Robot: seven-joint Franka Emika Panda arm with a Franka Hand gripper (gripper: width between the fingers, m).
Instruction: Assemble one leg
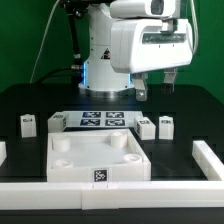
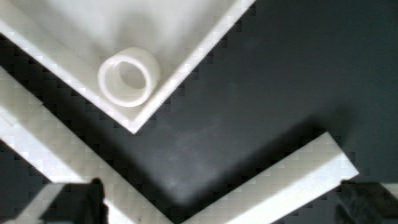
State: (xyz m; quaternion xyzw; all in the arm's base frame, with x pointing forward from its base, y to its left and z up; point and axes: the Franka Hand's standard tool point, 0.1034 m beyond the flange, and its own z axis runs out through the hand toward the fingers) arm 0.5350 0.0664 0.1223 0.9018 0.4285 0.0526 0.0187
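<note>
Several legs, small white blocks with tags, stand on the black table in the exterior view: two on the left (image 1: 28,124) (image 1: 57,122) and two on the right (image 1: 147,127) (image 1: 166,125). My gripper (image 1: 155,90) hangs above the table behind the two right legs, touching none of them. In the wrist view the gripper (image 2: 214,212) is open and empty, with one dark finger at each side (image 2: 63,205). No leg shows in the wrist view.
The large white square tray-like piece (image 1: 60,170) with round corner sockets lies at the front centre; one socket (image 2: 125,78) shows in the wrist view. The marker board (image 1: 100,113) lies behind it. A white rail (image 1: 110,192) borders the front and sides; its corner (image 2: 178,190) shows below the gripper.
</note>
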